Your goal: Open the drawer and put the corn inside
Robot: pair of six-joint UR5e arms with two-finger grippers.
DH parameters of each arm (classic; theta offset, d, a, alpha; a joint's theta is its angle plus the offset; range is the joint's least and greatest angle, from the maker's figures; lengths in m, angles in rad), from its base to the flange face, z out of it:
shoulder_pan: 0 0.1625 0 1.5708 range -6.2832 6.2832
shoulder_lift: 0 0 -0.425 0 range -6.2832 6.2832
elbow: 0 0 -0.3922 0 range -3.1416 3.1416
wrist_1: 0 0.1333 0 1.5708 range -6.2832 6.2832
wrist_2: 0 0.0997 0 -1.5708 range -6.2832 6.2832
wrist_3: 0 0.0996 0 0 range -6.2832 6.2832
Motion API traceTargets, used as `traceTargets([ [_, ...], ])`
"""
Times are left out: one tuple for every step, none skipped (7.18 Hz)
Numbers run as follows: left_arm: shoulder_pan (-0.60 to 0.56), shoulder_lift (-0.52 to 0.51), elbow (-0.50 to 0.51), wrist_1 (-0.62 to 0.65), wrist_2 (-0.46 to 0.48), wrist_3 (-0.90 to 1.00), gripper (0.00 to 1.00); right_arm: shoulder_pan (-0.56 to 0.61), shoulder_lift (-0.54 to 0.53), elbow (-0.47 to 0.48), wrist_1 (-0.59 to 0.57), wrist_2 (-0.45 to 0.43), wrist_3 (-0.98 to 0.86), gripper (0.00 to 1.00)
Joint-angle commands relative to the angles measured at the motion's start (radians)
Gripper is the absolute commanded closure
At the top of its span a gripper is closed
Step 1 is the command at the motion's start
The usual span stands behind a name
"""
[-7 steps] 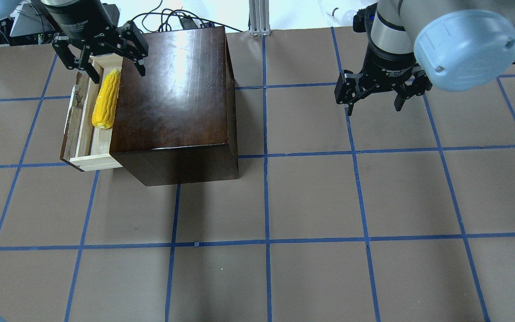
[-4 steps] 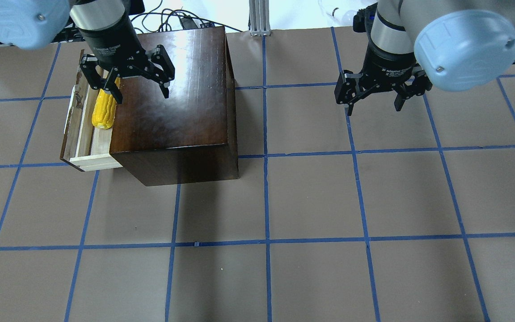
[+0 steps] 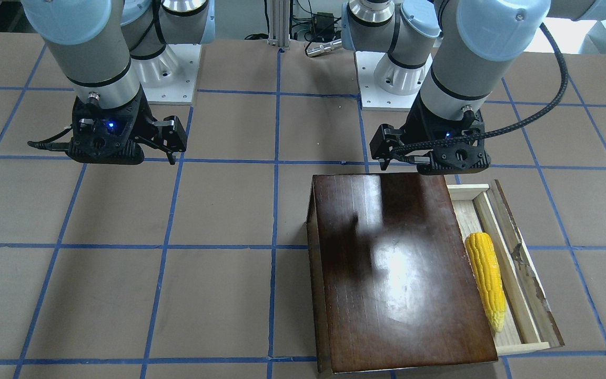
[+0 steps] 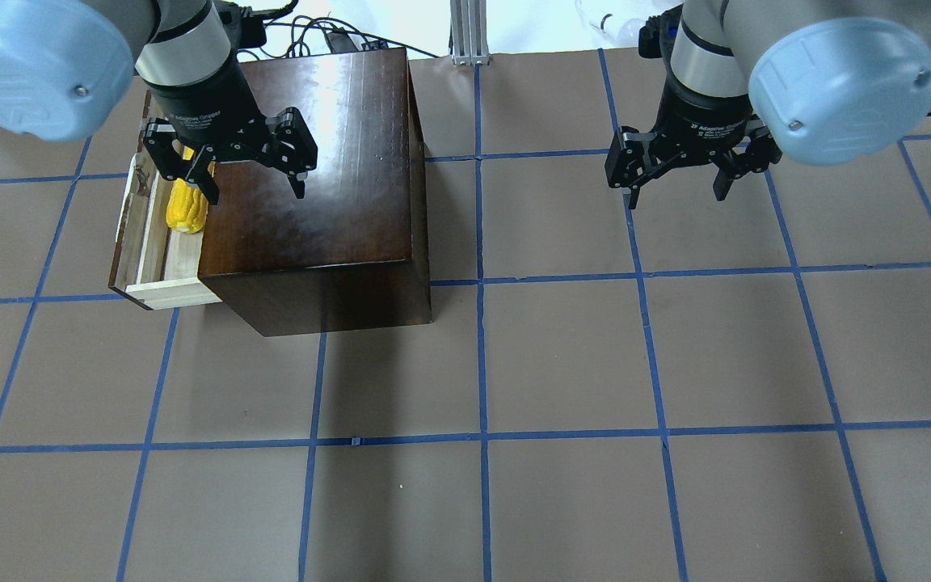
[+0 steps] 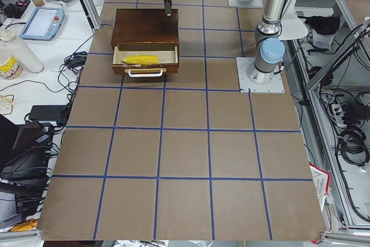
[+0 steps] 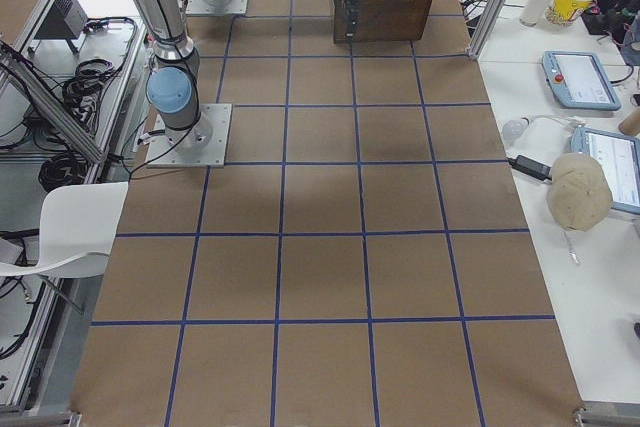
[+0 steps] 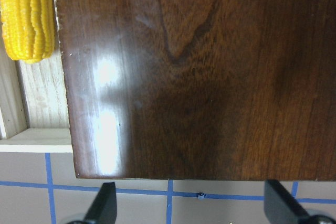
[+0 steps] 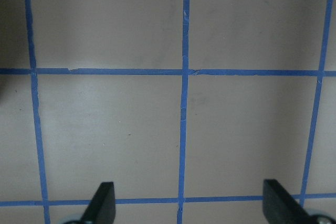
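while the drawer (image 3: 530,284) stood pulled out of the dark brown box (image 3: 397,273), the corn (image 3: 486,287) lay inside it, long ways, just beside the box's edge and apart from the worn front panel. the left gripper (image 4: 254,187) hung over the box top with its two fingers spread wide and nothing between them (from overhead one finger hid the far end of the corn). the right gripper (image 4: 676,194) hung well apart over the table (image 4: 562,364), its fingers spread wide too, holding nothing. blue tape lines (image 4: 482,356) cut the brown table into squares. a whitish handle (image 5: 146,73) showed on the drawer's front. black cables (image 4: 316,32) and a metal post (image 4: 469,28) sat past the table's far edge, near the box.
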Motion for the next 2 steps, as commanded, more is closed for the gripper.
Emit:
traceTargets([
  [0.006, 0.002, -0.002, 0.001, -0.004, 0.022, 0.0, 0.0, 0.0, 0.0, -0.001, -0.002, 0.0, 0.0],
  [0.006, 0.002, -0.002, 0.001, -0.007, 0.027, 0.0, 0.0, 0.0, 0.0, 0.0, -0.002, 0.0, 0.0],
])
